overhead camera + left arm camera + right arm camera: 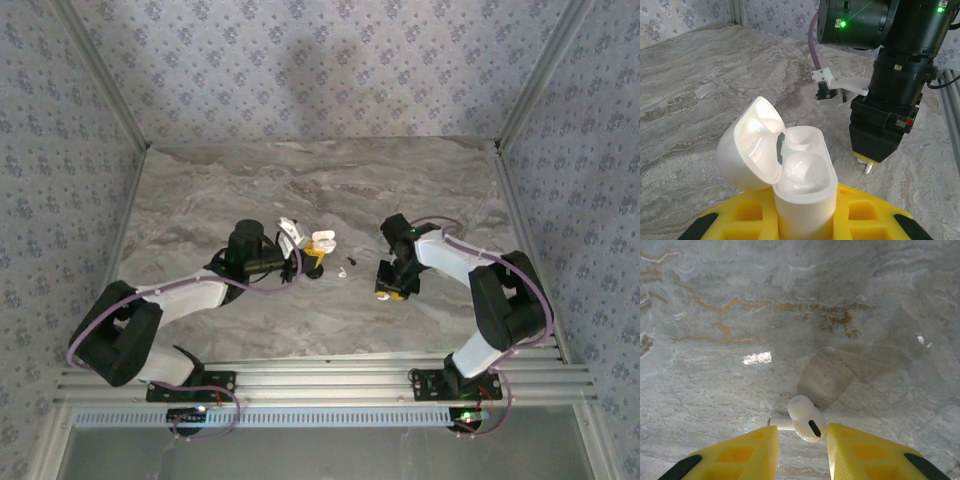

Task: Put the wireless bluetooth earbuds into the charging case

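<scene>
My left gripper is shut on the white charging case, which stands upright between its yellow fingers. The case's lid is swung open to the left, and both wells look empty. My right gripper points down at the table with its yellow fingers a little apart. A glossy white earbud lies on the marble at the fingertips, its body beside the right finger and its stem pointing left. In the top view the case sits left of the right gripper, and a small black earbud lies between them.
The marble table has bare room behind both grippers. Patterned walls and metal rails enclose the sides. From the left wrist view, the right arm's black wrist hangs close to the right of the case.
</scene>
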`<state>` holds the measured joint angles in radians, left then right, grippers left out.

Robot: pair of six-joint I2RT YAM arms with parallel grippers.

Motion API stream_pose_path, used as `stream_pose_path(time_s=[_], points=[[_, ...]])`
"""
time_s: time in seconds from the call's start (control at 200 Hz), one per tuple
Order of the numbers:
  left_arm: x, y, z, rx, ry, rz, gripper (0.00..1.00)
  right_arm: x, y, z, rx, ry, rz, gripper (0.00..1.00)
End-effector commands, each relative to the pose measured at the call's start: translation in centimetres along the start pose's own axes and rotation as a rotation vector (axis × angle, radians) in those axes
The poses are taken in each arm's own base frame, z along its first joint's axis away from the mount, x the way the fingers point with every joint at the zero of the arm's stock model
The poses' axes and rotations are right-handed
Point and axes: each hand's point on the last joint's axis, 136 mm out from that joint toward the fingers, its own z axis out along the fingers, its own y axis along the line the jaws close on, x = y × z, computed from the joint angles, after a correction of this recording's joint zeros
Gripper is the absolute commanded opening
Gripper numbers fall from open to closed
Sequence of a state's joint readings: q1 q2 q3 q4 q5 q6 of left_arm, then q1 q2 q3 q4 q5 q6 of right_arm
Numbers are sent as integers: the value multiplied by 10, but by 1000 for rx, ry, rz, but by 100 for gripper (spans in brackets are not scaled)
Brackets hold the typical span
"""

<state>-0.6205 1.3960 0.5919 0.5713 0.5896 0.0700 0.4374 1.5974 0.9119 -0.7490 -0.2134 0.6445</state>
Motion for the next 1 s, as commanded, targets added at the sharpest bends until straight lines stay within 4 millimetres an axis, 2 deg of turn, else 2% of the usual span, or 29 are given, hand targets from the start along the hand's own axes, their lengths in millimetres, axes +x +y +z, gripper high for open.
stream_pose_path(time_s=[0.0,0.685,0.894,0.994], points=[[-4,-1,-3,5,-15,25,16,1,-6,6,39,4,14,32],[-4,0,-4,-1,-16,22,16,-4,-14,16,88,-7,-11,25],[-3,0,-4,0,-14,20,16,-8,-13,8,88,-46,-81,21],[-1,-1,-3,8,-11,20,16,-14,-9,-5,82,-101,-139,20]])
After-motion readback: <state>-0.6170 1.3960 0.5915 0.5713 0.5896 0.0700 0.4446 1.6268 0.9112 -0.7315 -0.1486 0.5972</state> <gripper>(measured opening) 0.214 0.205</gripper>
